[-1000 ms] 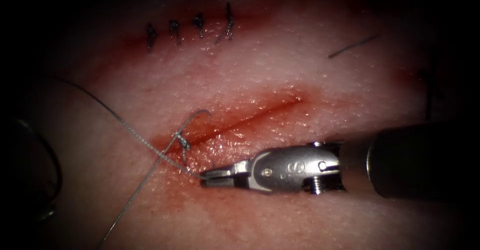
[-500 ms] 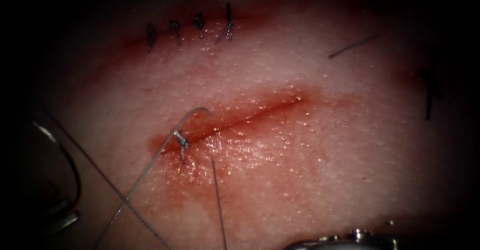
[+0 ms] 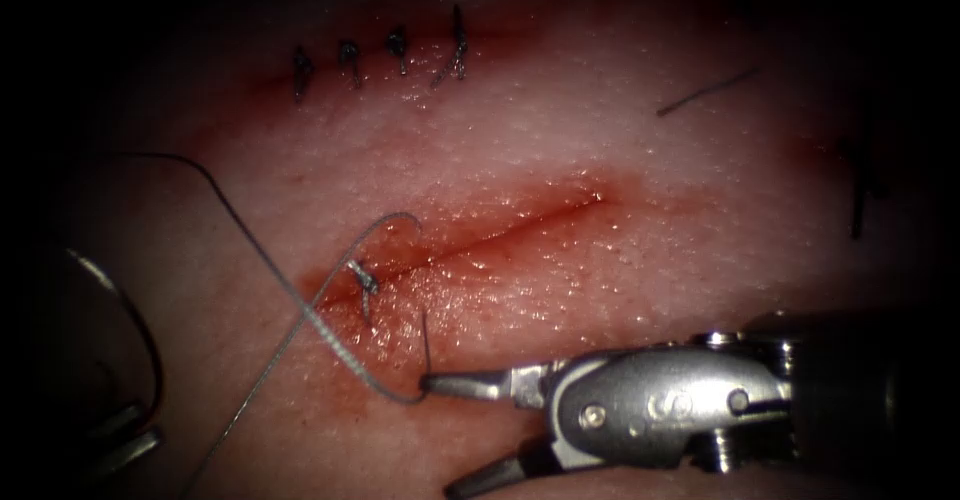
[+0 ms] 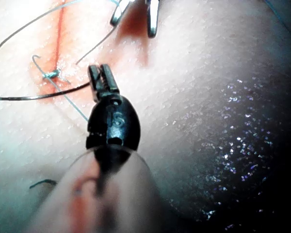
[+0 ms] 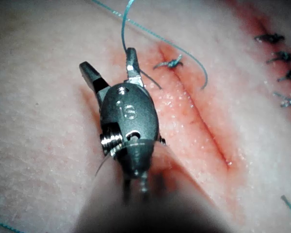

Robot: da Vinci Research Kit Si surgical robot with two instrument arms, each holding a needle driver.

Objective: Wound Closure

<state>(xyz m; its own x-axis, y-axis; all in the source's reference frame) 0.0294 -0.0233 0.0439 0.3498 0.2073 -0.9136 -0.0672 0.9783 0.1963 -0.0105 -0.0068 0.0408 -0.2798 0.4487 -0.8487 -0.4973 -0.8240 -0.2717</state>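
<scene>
On the tissue (image 3: 620, 290) the cut (image 3: 480, 245) has one knot (image 3: 364, 280) at its left end. The thread (image 3: 330, 335) runs from the tissue below the cut in a slack loop to the upper left. It passes the upper jaw tip of my right tool (image 3: 443, 437), which stands open below the cut and holds nothing. The right tool (image 5: 109, 60) has its jaws spread beside the knot (image 5: 170, 62). Far left of the cut, my left tool (image 3: 120, 438) is shut on the needle (image 3: 140, 340). The left tool (image 4: 99, 77) grips the needle (image 4: 39, 96) near one end, above the tissue.
Several older dark stitches (image 3: 400, 55) close another cut at the back. A loose cut thread end (image 3: 705, 93) lies at the back right and a dark one (image 3: 858, 200) at the far right. Red fluid (image 3: 400, 360) stains the tissue around the cut.
My right tool, shut on the thread tail beside the knot, dropped low and drew it taut, then came back with its jaws open. The thread now loops slack. The left tool barely moved.
</scene>
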